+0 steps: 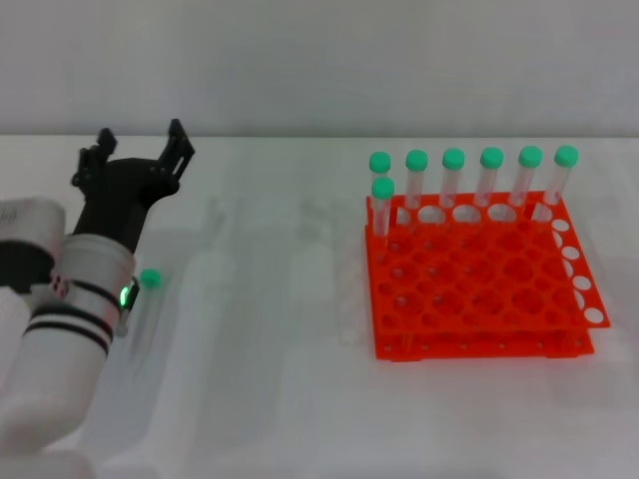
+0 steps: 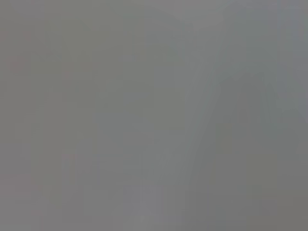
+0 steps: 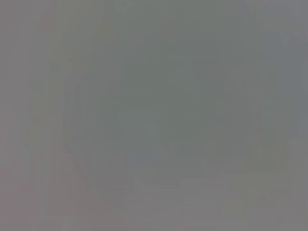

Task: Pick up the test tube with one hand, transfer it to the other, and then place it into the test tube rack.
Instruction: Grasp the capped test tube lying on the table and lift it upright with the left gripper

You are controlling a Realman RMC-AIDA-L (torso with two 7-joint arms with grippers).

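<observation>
A test tube [image 1: 150, 278] with a green cap lies flat on the white table at the left, its clear body only faintly visible. My left gripper [image 1: 140, 148] hovers farther back than the tube, open, with nothing between its black claws. The left arm's white wrist runs just beside the tube's cap. The orange test tube rack [image 1: 479, 284] stands on the right, with several green-capped tubes [image 1: 453, 160] upright along its back row and one at the back left corner. My right gripper is out of view. Both wrist views show only plain grey.
The white table [image 1: 270, 329] stretches between the lying tube and the rack. A pale wall rises behind the table's far edge.
</observation>
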